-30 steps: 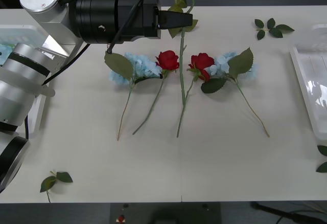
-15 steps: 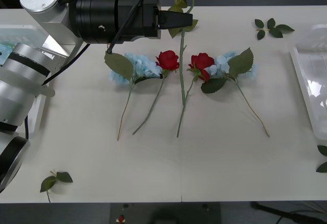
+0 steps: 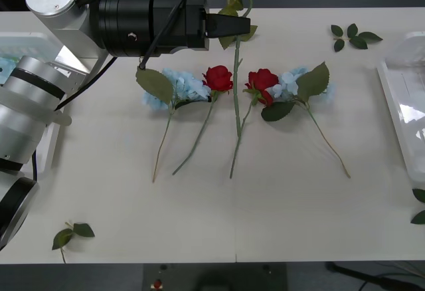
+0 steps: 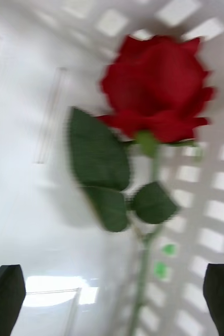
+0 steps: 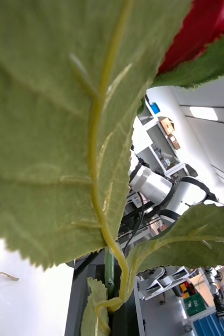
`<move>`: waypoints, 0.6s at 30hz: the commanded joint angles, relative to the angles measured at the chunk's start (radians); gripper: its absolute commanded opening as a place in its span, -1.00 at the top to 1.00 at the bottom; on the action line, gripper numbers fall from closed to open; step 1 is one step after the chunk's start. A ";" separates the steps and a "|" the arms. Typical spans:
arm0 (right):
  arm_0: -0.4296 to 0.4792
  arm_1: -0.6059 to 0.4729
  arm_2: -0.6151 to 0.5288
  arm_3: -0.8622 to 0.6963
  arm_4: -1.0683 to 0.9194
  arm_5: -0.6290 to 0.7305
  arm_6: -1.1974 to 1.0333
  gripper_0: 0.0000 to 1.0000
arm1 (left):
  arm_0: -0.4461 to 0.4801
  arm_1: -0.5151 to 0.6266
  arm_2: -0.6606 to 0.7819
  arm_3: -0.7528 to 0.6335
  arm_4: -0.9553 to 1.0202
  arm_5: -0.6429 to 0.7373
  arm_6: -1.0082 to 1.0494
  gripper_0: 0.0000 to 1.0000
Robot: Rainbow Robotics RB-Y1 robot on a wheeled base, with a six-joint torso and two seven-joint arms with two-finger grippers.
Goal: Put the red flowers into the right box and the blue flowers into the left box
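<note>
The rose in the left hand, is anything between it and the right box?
Nothing tall. The left hand holds the rose mid-table; toward the right box there is bare table, with a loose leaf sprig lying flat near the far edge.

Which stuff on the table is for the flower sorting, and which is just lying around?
For the job:
- deep-red artificial roses
- fluffy pale-blue flowers
- white translucent plastic tray on the right

Just lying about:
- loose green leaf sprigs

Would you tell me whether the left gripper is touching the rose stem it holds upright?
Touching: the front view shows the left gripper clamped on the green rose stem, which hangs down toward the table.
</note>
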State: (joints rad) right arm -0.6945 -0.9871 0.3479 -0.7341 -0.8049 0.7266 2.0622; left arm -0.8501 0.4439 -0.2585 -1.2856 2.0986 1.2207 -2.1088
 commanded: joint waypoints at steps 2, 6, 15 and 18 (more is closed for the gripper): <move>-0.017 -0.036 -0.001 -0.117 -0.215 0.117 0.006 -1.00 | -0.024 0.002 0.021 -0.024 0.011 -0.006 -0.034 1.00; -0.003 -0.070 -0.001 -0.220 -0.453 0.206 0.012 -1.00 | -0.024 0.002 0.021 -0.024 0.011 -0.006 -0.034 1.00; 0.119 -0.159 0.036 -0.389 -1.182 0.280 0.035 -1.00 | -0.024 0.002 0.021 -0.024 0.011 -0.006 -0.034 1.00; 0.187 -0.174 0.026 -0.479 -1.360 0.283 0.047 -1.00 | -0.024 0.002 0.021 -0.024 0.011 -0.006 -0.034 1.00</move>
State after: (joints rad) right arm -0.5582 -1.1199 0.4021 -1.1367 -2.1074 1.0078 2.0708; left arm -0.8501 0.4440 -0.2584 -1.2855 2.0986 1.2207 -2.1088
